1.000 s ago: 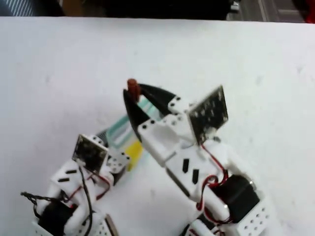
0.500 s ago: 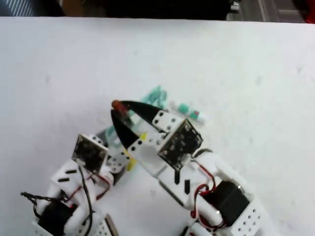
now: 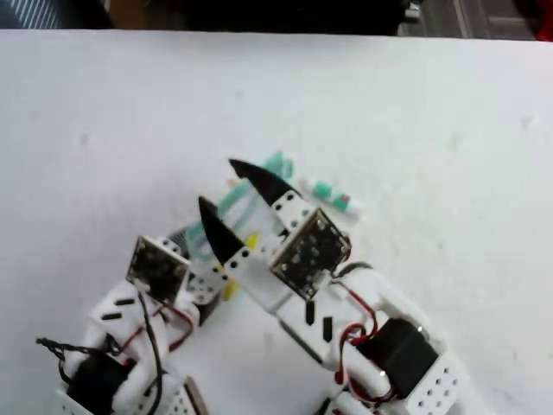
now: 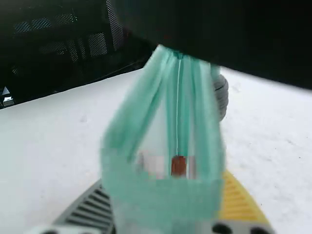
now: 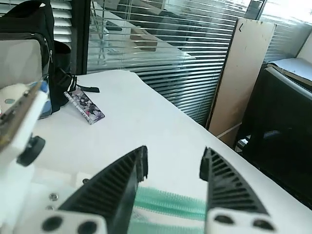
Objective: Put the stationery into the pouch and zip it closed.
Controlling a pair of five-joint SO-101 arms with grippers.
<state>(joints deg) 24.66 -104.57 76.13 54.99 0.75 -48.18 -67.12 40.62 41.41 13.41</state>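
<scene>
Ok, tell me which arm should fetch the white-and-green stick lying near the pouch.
Right. The right fingers are open and empty above the pouch, with the stick on the table close beside that arm. The left fingers grip the pouch, so they seem tied up.

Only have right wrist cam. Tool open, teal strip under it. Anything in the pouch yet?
Observer: Yes. Left wrist view shows a brown stick through the mesh of the pouch.
Operator: Anything left out?
Observer: High view: one teal-and-white stick lies on the table, beside the pouch.
Operator: Where is it from my tool?
Observer: High view: the right tool is over the pouch. The teal-and-white stick lies off to the side of its farther finger, not touching it.
</scene>
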